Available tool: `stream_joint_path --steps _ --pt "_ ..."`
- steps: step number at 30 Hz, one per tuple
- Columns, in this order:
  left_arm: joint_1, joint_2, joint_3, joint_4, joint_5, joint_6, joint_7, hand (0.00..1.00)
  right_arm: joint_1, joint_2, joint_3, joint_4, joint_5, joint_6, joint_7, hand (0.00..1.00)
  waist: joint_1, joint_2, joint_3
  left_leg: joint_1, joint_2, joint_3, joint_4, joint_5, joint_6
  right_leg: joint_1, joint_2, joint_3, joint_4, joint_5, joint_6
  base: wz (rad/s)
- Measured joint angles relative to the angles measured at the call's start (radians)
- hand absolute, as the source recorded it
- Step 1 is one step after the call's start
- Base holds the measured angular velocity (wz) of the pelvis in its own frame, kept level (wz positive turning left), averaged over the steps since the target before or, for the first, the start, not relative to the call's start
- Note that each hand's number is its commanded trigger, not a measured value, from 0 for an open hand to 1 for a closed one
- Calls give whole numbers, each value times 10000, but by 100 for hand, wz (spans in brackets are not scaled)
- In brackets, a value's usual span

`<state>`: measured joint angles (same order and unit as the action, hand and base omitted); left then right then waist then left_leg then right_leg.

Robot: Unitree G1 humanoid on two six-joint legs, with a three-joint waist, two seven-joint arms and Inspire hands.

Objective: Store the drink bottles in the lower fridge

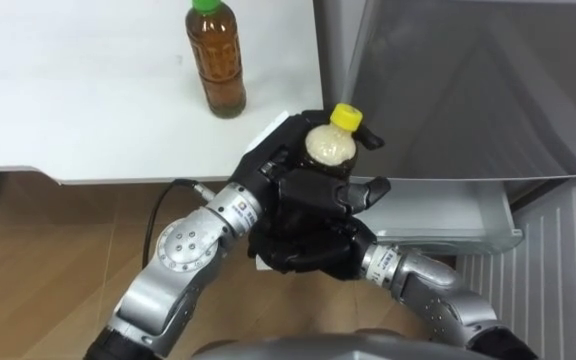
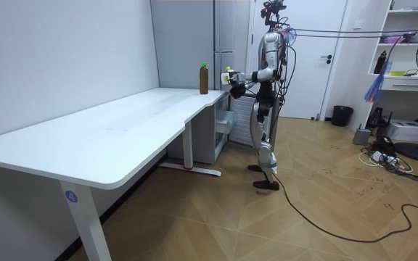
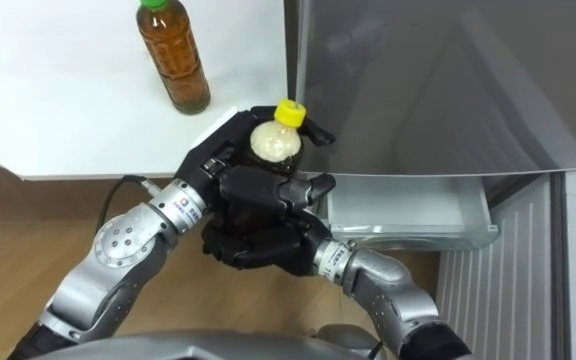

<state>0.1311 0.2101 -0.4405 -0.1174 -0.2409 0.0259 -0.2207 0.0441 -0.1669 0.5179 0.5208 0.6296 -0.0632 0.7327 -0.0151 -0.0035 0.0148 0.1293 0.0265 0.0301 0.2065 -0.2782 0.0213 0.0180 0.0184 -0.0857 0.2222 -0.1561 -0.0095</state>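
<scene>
Transfer of the yellow-capped bottle [image 1: 330, 146] from two hands to one looks to be the step now. The bottle stands upright between both hands. The left hand [image 1: 273, 160] is curled round it from behind, just under the cap. The right hand [image 1: 313, 205] is clamped on its body lower down, in front.

To the right of the fingers and a little below them, the white drawer [image 1: 468, 215] of the fridge [image 1: 468, 90] stands open. Beyond the fingers, on the table [image 1: 68, 100], a second drink, the tea bottle [image 1: 216, 62], waits apart from both hands.

I think one hand should take the full weight before the other loosens; otherwise the bottle may slip down. The right hand is nearer to the drawer, so it seems the better carrier. The bottle should be kept upright and lowered clear of the drawer's front wall.
</scene>
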Motion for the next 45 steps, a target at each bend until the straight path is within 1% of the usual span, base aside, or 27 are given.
stream_joint_path --steps 7,14,19,20,21,24,26,32,33,34,42,45 --pt "-23 0 15 -9 -49 -41 -9 0 -2 0 0 1 119 0 64 100 -3 1 -1 31 1 -3 0 0 0 9 1 10 -2 1 -2 0" --pt "-82 7 77 -224 -18 -40 33 0 -97 15 -42 -1 346 -24 291 100 -37 6 -2 -194 -18 -91 151 -1 1 -94 -14 -11 5 3 -3 2" --pt "-82 72 79 -454 15 -35 115 0 -186 4 -51 -3 424 -30 532 100 -45 49 1 -331 -11 -143 181 -1 0 -251 -9 -22 12 32 -21 1" --pt "-82 76 80 -469 35 -35 112 51 -187 5 -52 -3 424 -30 563 100 -49 68 -1 -325 -12 -153 180 -1 1 -245 -11 -16 11 32 -21 0" --pt "-82 76 81 -480 53 -35 112 100 -189 5 -63 -3 424 -30 572 100 -49 76 3 -322 -13 -154 180 -1 1 -244 -11 -13 11 32 -20 0" --pt "-83 77 86 -522 87 -35 111 100 -197 9 -96 -3 425 -30 648 100 -50 90 13 -323 -14 -157 178 -1 1 -246 -13 -12 12 36 -17 0" --pt "-84 77 86 -547 88 -36 116 100 -203 18 -109 -3 418 -30 692 100 -57 133 40 -339 -16 -156 179 -1 1 -244 -15 -14 12 41 -14 0" --pt "-84 76 86 -637 98 -37 122 100 -214 37 -195 -4 418 -29 828 100 -61 139 43 -408 -15 -161 182 -1 1 -281 -13 -24 17 41 -14 0" --pt "-84 77 85 -660 109 -37 122 46 -215 41 -201 -4 418 -30 862 100 -61 139 43 -415 -16 -160 182 -1 1 -288 -13 -24 17 41 -14 0" --pt "-84 77 85 -712 160 -37 122 0 -226 51 -223 -8 419 -30 909 100 -64 137 42 -444 -16 -161 194 -1 1 -305 -15 -24 17 41 -14 0" --pt "-84 76 116 -841 177 -37 112 0 -223 29 -305 -55 415 -29 991 100 -66 117 36 -479 -17 -151 224 -1 1 -378 -15 -21 14 41 -14 0" --pt "-88 66 366 -1573 6 -75 51 0 -147 -40 -281 -57 343 6 979 100 3 86 30 -469 -12 -134 222 -1 0 -387 -10 23 34 41 -14 -2"
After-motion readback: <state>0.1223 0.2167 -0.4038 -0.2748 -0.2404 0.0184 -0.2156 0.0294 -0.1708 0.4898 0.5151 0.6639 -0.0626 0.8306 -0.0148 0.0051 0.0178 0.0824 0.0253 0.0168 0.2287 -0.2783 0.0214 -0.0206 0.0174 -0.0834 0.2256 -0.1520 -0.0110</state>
